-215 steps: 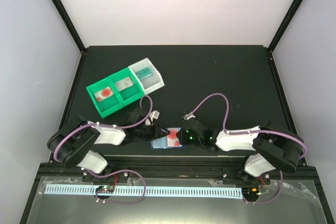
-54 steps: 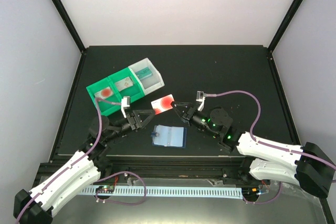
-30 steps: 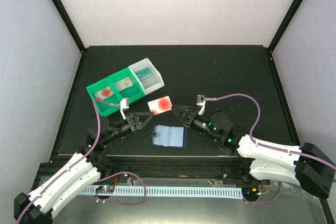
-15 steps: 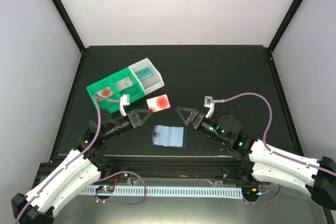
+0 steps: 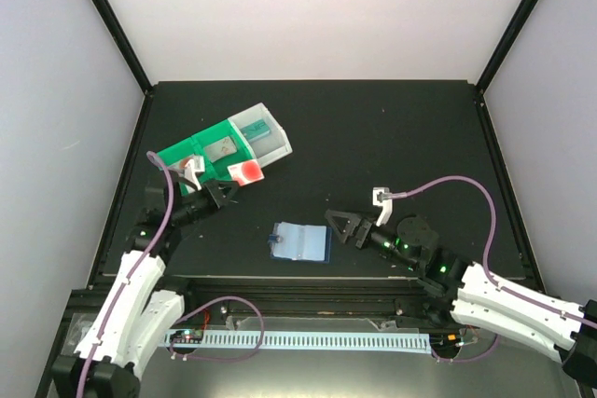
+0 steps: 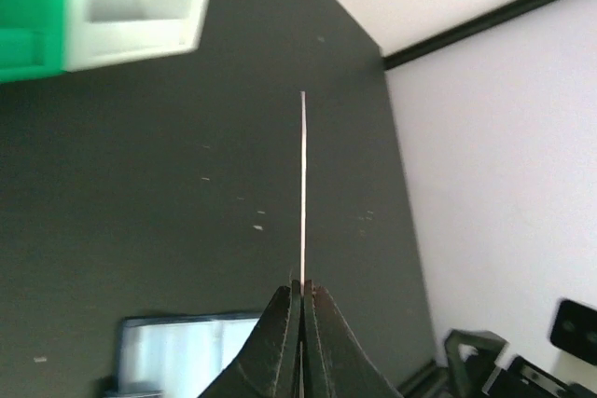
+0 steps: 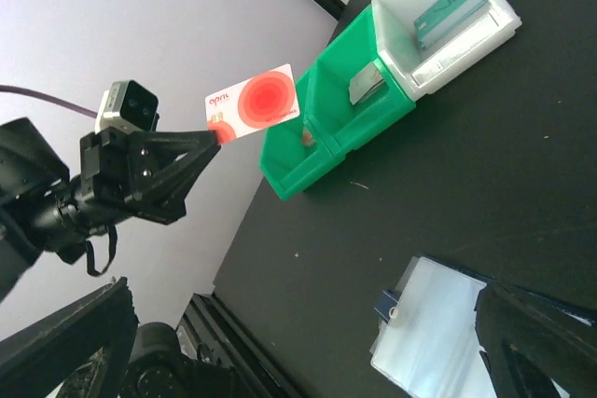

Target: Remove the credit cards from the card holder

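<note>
A whitish credit card with a red-orange patch hangs above the near side of the green tray, and my left gripper is shut on its near edge. In the left wrist view that card shows edge-on, clamped at my left gripper. The right wrist view shows the held card beside the tray. The pale-blue card holder lies flat on the table. My right gripper stands open and empty just right of the card holder.
The green tray has a white end bin holding a teal card. Another card lies in the middle green compartment. Black frame posts line the table's sides.
My left gripper has carried the red-patch card left and away, over the green tray. My right gripper has opened wide and drawn back to the right of the card holder.
</note>
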`<state>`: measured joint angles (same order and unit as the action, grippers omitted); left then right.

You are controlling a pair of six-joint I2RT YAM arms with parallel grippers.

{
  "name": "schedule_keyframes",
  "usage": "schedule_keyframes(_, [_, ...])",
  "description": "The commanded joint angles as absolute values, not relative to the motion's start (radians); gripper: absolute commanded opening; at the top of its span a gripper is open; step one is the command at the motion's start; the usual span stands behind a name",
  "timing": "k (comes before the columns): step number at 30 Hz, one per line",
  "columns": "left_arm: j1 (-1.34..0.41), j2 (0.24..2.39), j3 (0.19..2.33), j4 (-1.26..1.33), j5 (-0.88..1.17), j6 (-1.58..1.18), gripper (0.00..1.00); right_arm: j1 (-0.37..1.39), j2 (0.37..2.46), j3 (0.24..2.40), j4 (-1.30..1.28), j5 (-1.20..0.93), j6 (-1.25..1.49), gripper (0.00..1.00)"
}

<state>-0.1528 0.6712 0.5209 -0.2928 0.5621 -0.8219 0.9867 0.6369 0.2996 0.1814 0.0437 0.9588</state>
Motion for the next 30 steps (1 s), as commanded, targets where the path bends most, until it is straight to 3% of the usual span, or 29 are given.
schedule_keyframes(1, [-0.01,0.712,0.613,-0.427,0.678,-0.678,0.02,0.986,0.599,0.294,0.162,0.056,0.894,1.0])
schedule_keyframes(16, [0.424,1.0,0.75,-0.612,0.74,-0.409,0.02,0.986,0.583,0.314,0.11,0.035,0.846,1.0])
schedule_keyframes(24, [0.452,1.198,0.85,-0.594,0.677,-0.38,0.01,0.986,0.625,0.341,0.124,0.016,0.806,1.0])
schedule_keyframes(30, [0.466,1.223,0.896,-0.577,0.631,-0.394,0.01,0.985,0.638,0.36,0.114,0.013,0.802,1.0])
